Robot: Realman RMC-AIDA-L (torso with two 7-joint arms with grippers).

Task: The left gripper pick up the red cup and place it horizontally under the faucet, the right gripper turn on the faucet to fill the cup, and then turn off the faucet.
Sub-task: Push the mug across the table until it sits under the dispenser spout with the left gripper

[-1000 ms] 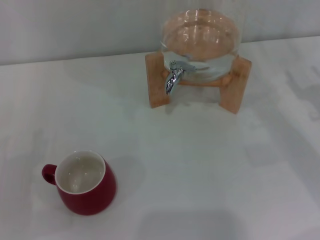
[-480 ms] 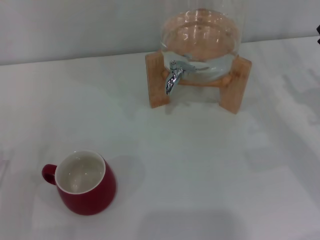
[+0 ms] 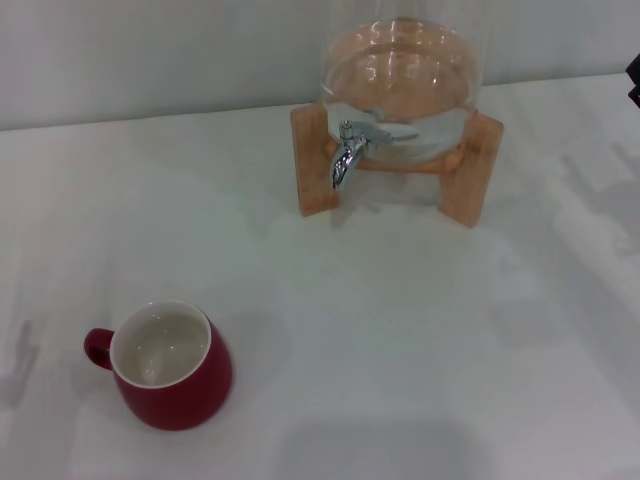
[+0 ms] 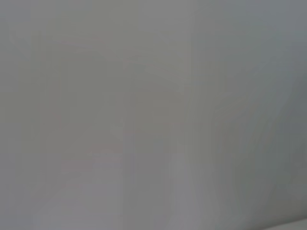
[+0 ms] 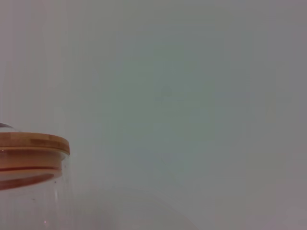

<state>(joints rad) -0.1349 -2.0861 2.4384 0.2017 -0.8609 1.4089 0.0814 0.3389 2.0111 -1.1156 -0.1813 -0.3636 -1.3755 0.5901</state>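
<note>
With the red cup [image 3: 172, 364] untouched, well apart from the faucet [image 3: 350, 148], pickup comes first; neither gripper's jaws show, so their state I cannot tell.

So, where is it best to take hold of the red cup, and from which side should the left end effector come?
Probably the rounded body of the red cup, taken from the robot's left or from above. It stands upright with its mouth open upward, and its small loop handle points to the robot's left, likely too small to hook. A grip across the wall or rim seems safer. The left end effector is not in view.
</note>
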